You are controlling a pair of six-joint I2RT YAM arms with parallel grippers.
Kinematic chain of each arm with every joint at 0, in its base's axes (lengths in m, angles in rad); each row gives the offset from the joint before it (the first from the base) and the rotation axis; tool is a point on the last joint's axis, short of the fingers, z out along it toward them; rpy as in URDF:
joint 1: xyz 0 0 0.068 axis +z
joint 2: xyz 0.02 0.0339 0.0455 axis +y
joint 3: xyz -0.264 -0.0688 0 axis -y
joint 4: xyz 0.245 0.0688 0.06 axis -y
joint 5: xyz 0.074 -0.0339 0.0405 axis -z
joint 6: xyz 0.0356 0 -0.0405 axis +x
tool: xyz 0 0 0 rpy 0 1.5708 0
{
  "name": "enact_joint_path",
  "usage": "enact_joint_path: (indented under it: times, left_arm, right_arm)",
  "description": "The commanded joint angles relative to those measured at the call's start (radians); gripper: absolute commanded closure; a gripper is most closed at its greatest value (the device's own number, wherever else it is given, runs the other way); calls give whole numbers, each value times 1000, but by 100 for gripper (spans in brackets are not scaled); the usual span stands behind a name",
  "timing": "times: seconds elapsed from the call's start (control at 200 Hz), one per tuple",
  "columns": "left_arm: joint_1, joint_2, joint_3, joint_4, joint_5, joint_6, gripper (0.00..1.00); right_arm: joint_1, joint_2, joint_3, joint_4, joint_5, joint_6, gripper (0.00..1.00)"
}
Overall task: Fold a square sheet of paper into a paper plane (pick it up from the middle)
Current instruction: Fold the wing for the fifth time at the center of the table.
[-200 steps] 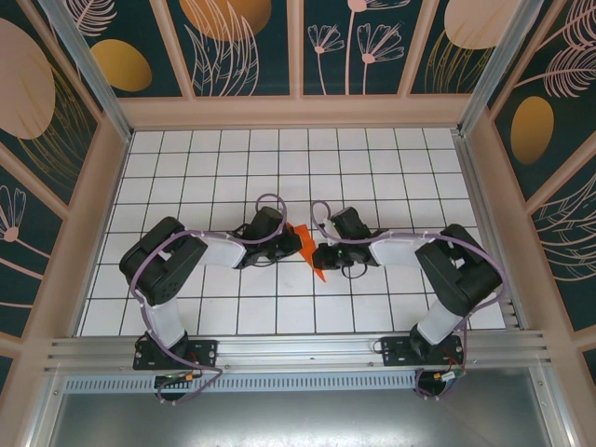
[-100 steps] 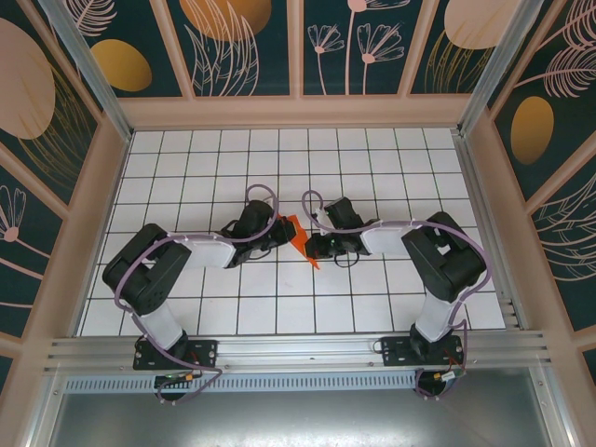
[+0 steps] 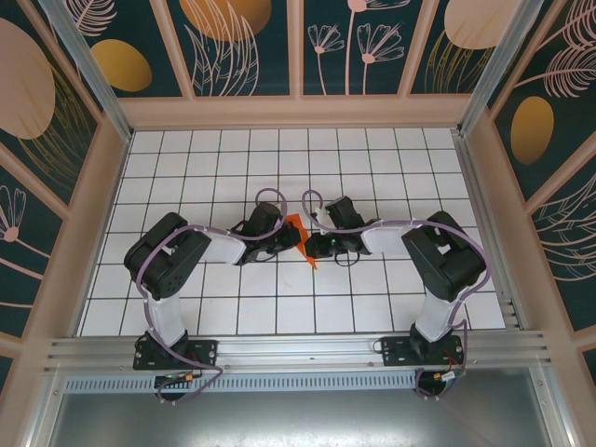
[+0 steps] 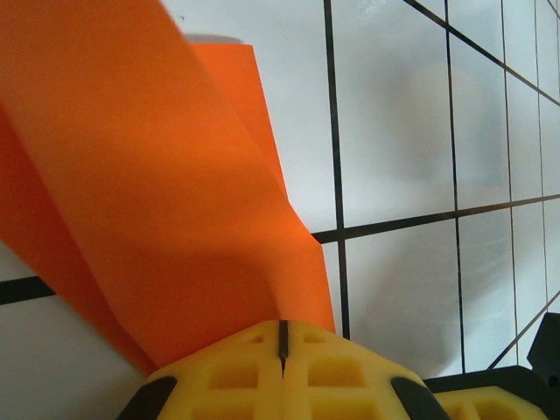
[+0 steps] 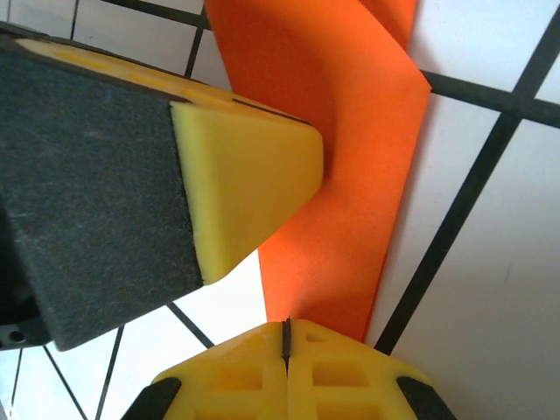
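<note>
Left gripper [image 4: 282,337] and right gripper [image 5: 286,331], both clamped on the square sheet of paper [image 3: 296,226], shifted it slightly away from the table's [image 3: 372,168] near edge; likely mid-fold.

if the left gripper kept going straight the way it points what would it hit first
Probably the right gripper, facing it just beyond the paper both pinch, though it may slip past alongside.

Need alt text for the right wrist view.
Folded orange paper runs down into the right gripper, whose yellow fingertips are shut on its lower end. The left gripper reaches in from the left, its yellow tip overlapping the paper, above a white table with black grid lines.
</note>
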Motion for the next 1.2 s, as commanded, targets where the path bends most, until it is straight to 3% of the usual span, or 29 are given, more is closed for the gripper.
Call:
enact_joint_path:
  times: [0.0, 0.375, 0.746, 1.196]
  left_arm:
    - [-5, 32, 6, -110, -51, 29, 100]
    - [-5, 47, 4, -151, -80, 27, 100]
    - [-5, 61, -40, -202, -153, -32, 100]
    - [-4, 69, -67, -172, -143, -53, 100]
  right_arm:
    - [-14, -49, -14, 32, -95, -53, 95]
    - [-16, 20, -5, -21, -127, -95, 96]
    - [-16, -44, -118, -109, -118, -89, 96]
    - [-8, -158, -240, -138, -40, 4, 99]
